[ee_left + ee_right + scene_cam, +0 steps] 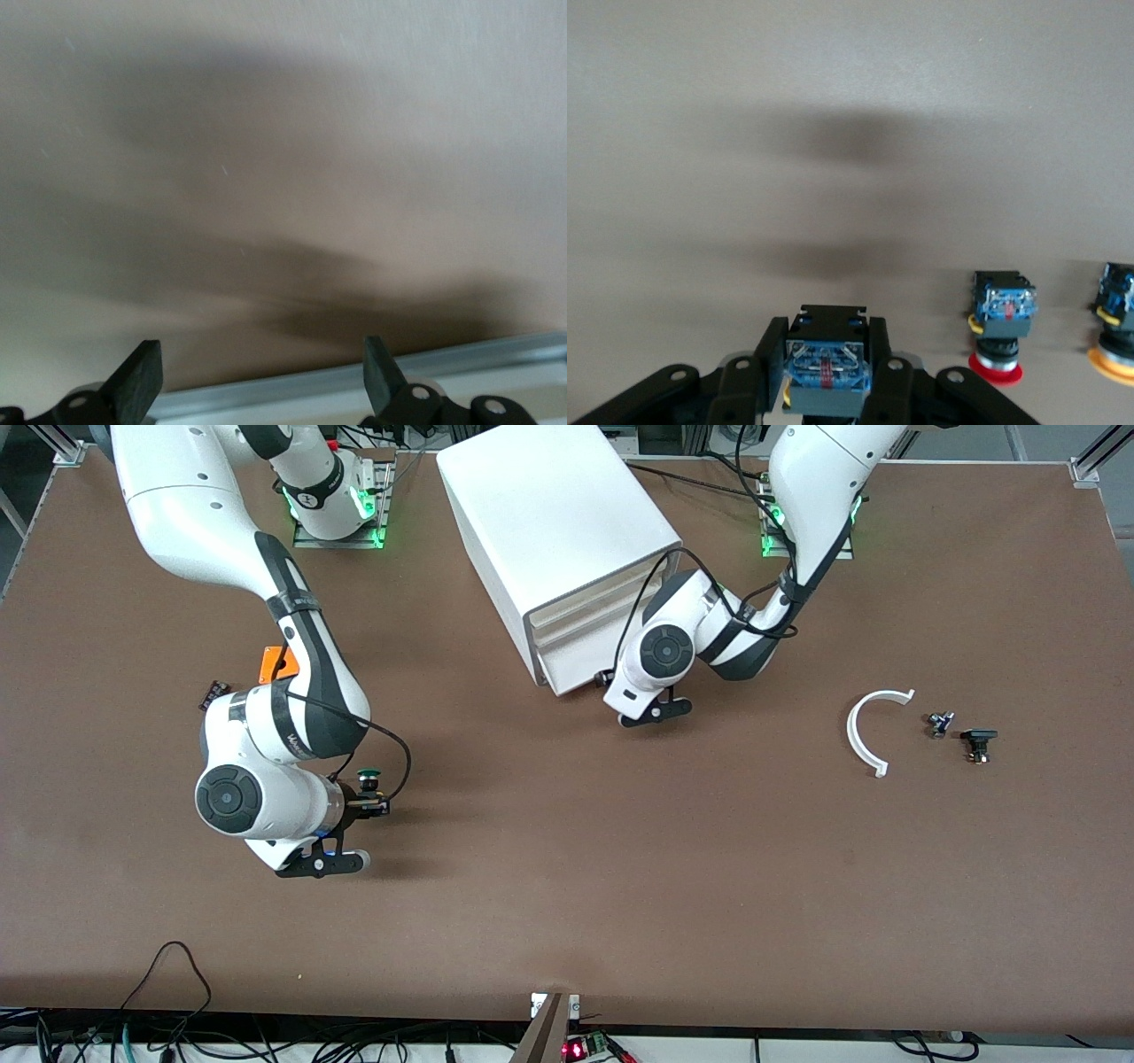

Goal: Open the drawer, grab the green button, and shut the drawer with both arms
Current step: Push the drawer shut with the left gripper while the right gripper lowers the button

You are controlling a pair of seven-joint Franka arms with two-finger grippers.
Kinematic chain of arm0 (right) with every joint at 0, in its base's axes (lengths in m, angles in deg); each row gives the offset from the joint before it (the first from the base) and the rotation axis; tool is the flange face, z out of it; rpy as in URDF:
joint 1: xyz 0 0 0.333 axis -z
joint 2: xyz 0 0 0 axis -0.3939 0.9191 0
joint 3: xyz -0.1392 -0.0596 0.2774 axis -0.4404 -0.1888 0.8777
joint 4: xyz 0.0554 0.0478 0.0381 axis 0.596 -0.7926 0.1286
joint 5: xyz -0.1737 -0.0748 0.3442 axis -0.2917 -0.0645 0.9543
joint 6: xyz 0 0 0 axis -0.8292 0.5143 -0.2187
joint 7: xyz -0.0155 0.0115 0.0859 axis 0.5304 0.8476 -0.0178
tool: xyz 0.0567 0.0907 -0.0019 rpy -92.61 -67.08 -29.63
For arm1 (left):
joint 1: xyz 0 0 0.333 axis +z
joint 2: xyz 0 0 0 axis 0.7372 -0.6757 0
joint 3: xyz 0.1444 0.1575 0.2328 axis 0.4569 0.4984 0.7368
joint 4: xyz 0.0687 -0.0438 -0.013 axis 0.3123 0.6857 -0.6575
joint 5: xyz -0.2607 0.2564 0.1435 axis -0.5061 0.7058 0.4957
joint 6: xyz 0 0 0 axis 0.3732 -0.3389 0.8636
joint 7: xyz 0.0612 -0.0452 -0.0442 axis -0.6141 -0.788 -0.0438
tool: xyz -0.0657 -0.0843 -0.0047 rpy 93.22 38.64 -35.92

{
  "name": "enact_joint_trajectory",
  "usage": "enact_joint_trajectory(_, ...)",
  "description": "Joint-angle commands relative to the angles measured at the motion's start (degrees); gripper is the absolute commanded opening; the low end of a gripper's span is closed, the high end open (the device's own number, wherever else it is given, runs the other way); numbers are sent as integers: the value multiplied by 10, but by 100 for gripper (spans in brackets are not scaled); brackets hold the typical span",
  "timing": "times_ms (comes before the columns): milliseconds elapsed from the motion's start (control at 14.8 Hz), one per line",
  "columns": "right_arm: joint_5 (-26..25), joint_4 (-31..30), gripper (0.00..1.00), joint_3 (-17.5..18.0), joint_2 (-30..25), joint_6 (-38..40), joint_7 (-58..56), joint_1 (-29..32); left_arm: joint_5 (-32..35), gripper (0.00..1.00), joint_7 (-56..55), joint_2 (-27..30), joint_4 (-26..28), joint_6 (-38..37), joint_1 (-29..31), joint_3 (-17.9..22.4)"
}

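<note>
My right gripper is shut on the green-capped button, low over the table toward the right arm's end. In the right wrist view the button's black-and-blue block sits clamped between the fingers of that gripper. The white cabinet stands at mid table, and its lowest drawer still sticks out a little. My left gripper is at the lowest drawer front. In the left wrist view it is open and empty, with a pale surface filling the view just ahead.
A red-capped button and a yellow-capped one stand on the table ahead of my right hand. A white curved strip and two small dark parts lie toward the left arm's end. An orange piece lies beside the right arm.
</note>
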Motion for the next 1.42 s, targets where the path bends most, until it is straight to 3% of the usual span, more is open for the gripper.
enact_joint_trajectory(0,1,-102,0,7,-47,-69,-33,14,-22,100,-11,10,15,-5,1,-19)
enact_joint_trajectory(540,1,-199,0,7,-52,-191,-40,17,-105,100,-6,10,13,-26,4,-35)
enact_joint_trajectory(945,2,-210,0,7,-47,-209,-38,22,-105,100,-2,15,6,-46,19,-34)
enact_joint_trajectory(1013,2,-210,15,7,-47,-207,-32,23,-105,100,-1,19,-6,-55,33,-34)
enact_joint_trajectory(1080,2,-209,65,7,-47,-205,-30,24,-100,100,0,22,-18,-71,43,-33)
enact_joint_trajectory(1148,2,-209,92,7,-47,-205,-29,25,-98,100,0,26,-35,-90,56,-33)
enact_joint_trajectory(1215,2,-207,100,8,-47,-204,-31,31,-97,100,0,28,-56,-120,67,-30)
enact_joint_trajectory(1350,2,-198,100,8,-56,-194,-34,32,-69,100,0,36,-106,-185,87,-28)
